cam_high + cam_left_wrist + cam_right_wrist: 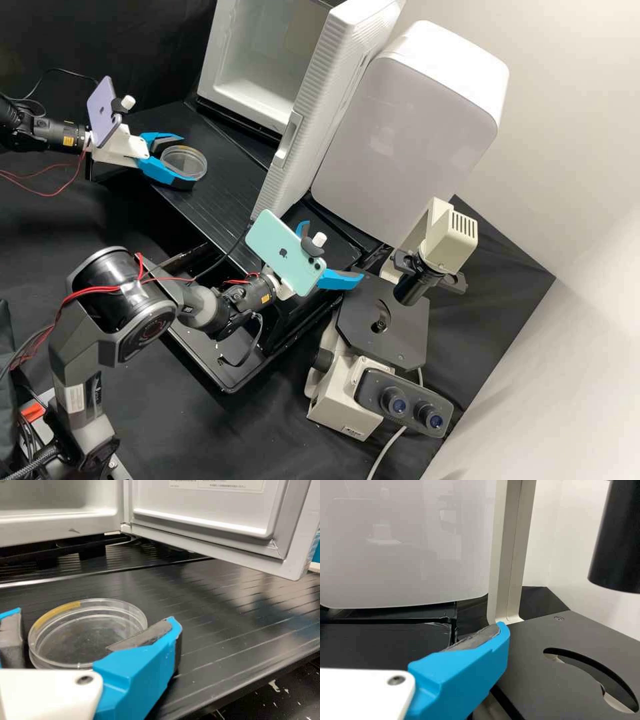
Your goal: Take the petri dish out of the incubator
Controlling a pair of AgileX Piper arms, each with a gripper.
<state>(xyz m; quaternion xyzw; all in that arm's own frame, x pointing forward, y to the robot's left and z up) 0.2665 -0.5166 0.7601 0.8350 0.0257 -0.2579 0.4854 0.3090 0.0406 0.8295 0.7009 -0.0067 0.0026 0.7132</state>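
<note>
The petri dish (pixel 87 630) sits on the ribbed tray (pixel 227 193) just in front of the open incubator (pixel 267 60), between the spread fingers of your left end effector (pixel 183 159). It is probably light, slick and brittle, so pinch its rim gently. The door (pixel 320 100) juts out to the right; your right end effector (pixel 331 257), also spread, hangs by the microscope (pixel 380 347).

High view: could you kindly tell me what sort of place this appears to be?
Most likely a biology laboratory: an open white incubator, a microscope beside it, and a clear petri dish lying inside the open left pincer.
</note>
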